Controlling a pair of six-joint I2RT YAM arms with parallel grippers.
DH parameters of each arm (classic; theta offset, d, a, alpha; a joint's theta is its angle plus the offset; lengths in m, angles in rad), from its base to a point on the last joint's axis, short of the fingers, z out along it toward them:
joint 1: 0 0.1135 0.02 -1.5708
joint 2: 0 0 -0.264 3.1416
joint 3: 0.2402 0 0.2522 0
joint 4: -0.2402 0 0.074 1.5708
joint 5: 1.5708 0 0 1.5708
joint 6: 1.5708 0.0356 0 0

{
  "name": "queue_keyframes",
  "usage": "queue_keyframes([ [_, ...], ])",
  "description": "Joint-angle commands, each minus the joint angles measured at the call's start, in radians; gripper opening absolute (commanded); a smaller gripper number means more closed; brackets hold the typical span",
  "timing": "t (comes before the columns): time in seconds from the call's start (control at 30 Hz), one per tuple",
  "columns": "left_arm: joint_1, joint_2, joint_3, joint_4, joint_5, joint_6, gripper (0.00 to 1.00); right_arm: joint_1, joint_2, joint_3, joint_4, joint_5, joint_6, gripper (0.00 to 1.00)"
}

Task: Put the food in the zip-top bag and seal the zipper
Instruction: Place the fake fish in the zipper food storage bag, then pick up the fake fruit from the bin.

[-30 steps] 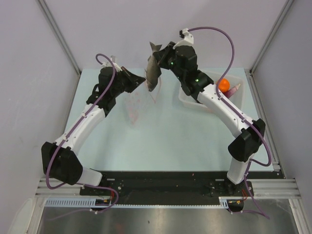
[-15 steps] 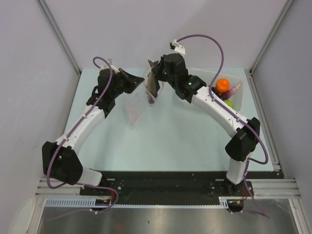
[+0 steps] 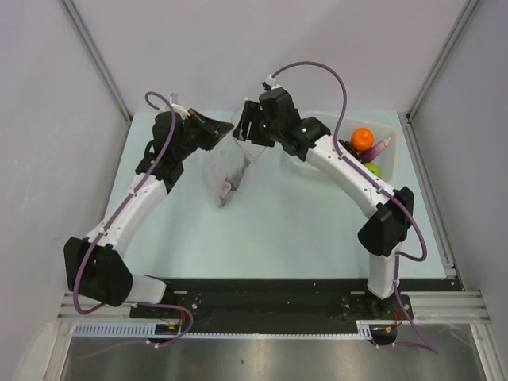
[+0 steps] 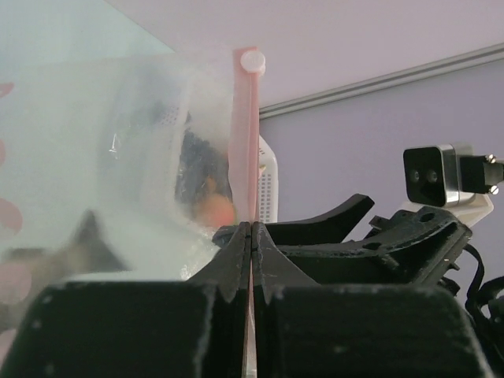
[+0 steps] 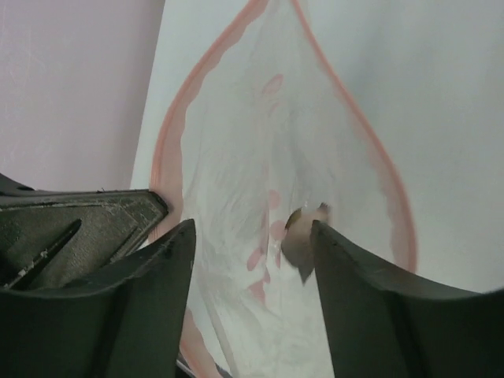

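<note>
The clear zip-top bag point(image 3: 225, 168) hangs at the table's back centre with its mouth open. My left gripper point(image 3: 224, 129) is shut on the pink zipper point(image 4: 244, 134), the strip pinched between its fingers point(image 4: 236, 252). My right gripper point(image 5: 252, 228) stands open just above the bag's mouth, with nothing between its jaws. The grey fish point(image 5: 298, 240) is inside the bag point(image 5: 260, 142) below them, and in the top view the fish point(image 3: 232, 181) lies low in it. An orange ball point(image 3: 363, 139), a pink piece point(image 3: 382, 146) and a green apple point(image 3: 371, 168) are in the basket.
The white basket point(image 3: 387, 127) stands at the back right, partly behind my right arm. Metal frame posts and grey walls close in both sides and the back. The table's near edge carries the black rail with both arm bases.
My right gripper carried the fish left and down over the bag's mouth, then opened; the fish dropped into the bag. The left gripper kept its hold on the zipper edge.
</note>
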Motion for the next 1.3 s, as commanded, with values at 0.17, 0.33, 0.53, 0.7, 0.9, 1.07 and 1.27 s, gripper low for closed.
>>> queue_keyframes([
  [0.17,0.009,-0.068,0.02,-0.075,0.025,0.063,0.0,-0.21,-0.103,0.043,0.003,-0.41,-0.262,0.8],
  [0.33,0.006,-0.065,-0.003,-0.075,0.019,0.105,0.0,-0.41,-0.132,-0.08,0.014,-0.529,-0.435,0.88],
  [0.53,0.005,-0.045,0.015,-0.082,0.037,0.137,0.0,-0.6,-0.112,-0.172,-0.041,-0.361,-0.714,0.97],
  [0.7,0.008,-0.033,0.007,-0.079,0.042,0.139,0.0,-0.704,0.007,-0.139,0.003,-0.179,-0.789,1.0],
  [0.9,0.006,-0.025,0.001,-0.084,0.034,0.145,0.0,-0.775,0.154,-0.033,0.003,-0.106,-0.831,1.0],
  [1.07,0.008,-0.021,0.016,-0.093,0.023,0.152,0.0,-0.793,0.246,-0.019,0.038,-0.089,-0.836,1.0],
  [1.27,0.006,-0.016,0.027,-0.107,0.011,0.174,0.0,-0.795,0.334,0.027,0.046,-0.139,-0.832,1.0],
])
